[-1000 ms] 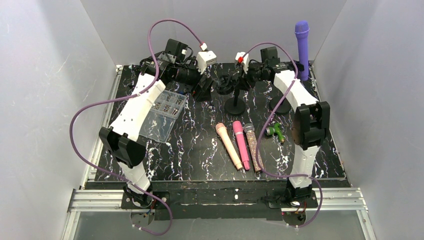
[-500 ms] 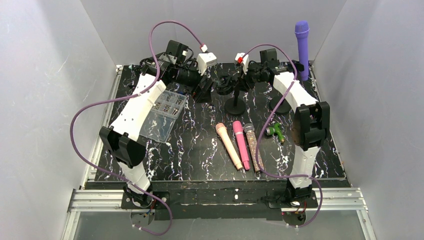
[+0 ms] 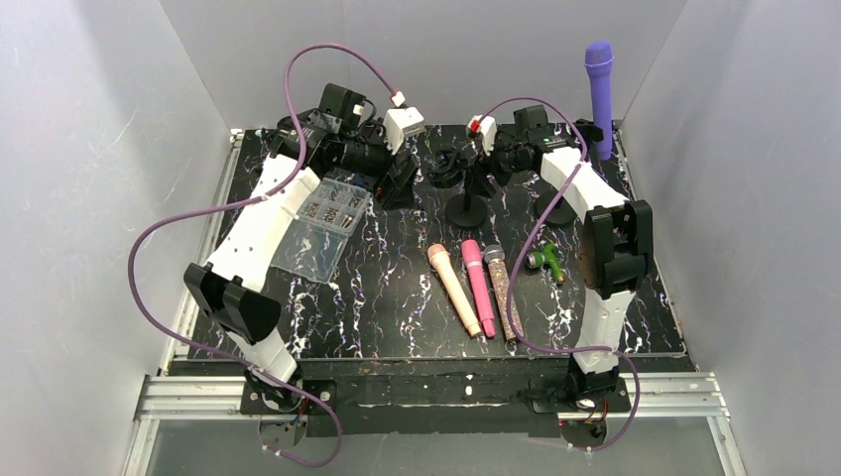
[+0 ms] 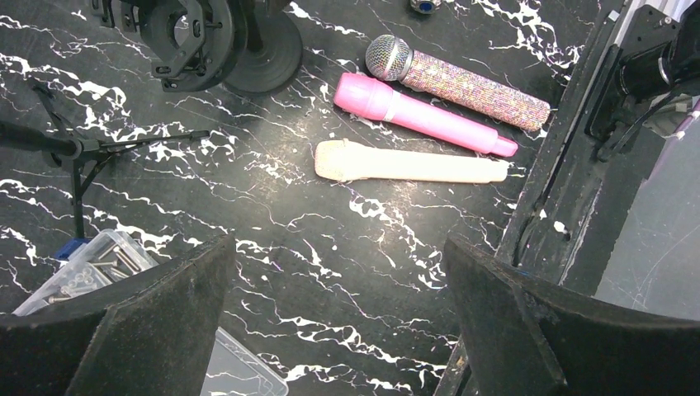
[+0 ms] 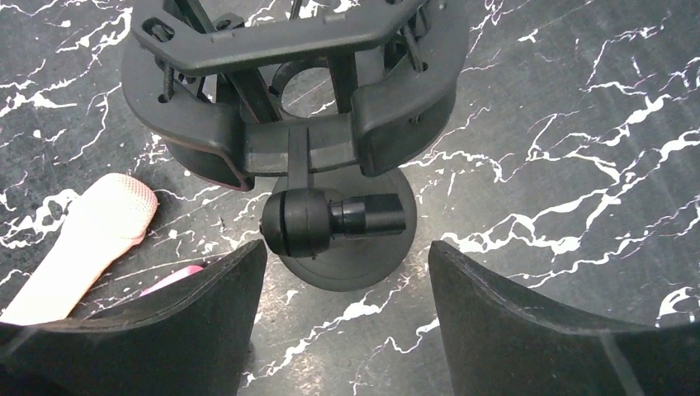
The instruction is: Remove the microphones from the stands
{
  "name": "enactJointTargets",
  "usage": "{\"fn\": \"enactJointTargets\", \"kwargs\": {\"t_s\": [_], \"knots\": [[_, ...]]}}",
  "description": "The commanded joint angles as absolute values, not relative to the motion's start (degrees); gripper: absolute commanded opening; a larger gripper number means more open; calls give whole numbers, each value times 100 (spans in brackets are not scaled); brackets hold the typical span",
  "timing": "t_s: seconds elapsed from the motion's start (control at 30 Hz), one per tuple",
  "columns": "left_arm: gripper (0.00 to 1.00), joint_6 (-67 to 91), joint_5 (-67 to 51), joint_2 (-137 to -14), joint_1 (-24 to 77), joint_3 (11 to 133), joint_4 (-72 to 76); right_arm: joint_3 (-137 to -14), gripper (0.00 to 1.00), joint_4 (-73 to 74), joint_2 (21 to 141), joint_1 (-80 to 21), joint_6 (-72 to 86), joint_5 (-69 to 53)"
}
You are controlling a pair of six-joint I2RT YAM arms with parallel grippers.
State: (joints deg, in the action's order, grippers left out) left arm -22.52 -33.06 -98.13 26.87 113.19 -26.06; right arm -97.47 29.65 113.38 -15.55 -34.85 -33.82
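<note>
- Purple microphone [image 3: 598, 84] stands upright at the far right corner of the bench [image 3: 397, 297], head up. Its lower end is in view just beyond the right arm, but I cannot tell what holds it.
- Neither pincer touches it; both are well apart from it, nearer the middle of the far edge.
- Right pincer [image 5: 340, 276]: fingers spread wide, gripping nothing. It hangs over a black stand [image 5: 289, 107] with a ring-shaped cradle, the cradle empty. The stand's round foot shows between the fingers.
- Left pincer [image 4: 337, 264]: fingers also spread wide, gripping nothing, above bare bench just left of that stand.
- Three microphones lie side by side mid-bench, heads toward the far side. Seen from overhead, left to right: cream microphone [image 4: 409, 162], pink microphone [image 4: 421, 114], glitter microphone [image 4: 462, 78]. The pink and glitter ones lie close together.
- Small green object [image 3: 545, 261] sits just right of the glitter microphone, near the right arm.
- Clear compartment box [image 3: 325, 230] rests on the left part of the bench, partly under the left arm.
</note>
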Motion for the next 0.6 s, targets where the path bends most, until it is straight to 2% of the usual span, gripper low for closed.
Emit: {"fn": "enactJointTargets", "kwargs": {"t_s": [0.0,0.2,0.43,0.5,0.57], "knots": [[98,-2312,-3500,-9502,2707,11260,-2913,-9756,78,2715,11272,-1582,-3263,-3450],[98,-2362,-3449,-9494,2707,11218,-2952,-9513,68,1915,11309,-1582,-2719,-3680],[98,-2403,-3378,-9511,2707,11171,-2948,-9359,62,1397,11468,-1604,-2301,-3753],[98,-2406,-3354,-9526,2707,11179,-2951,-9215,56,1166,11471,-1608,-2192,-3751],[98,-2408,-3336,-9548,2707,11193,-2955,-9133,45,938,11477,-1607,-2123,-3740]]}}
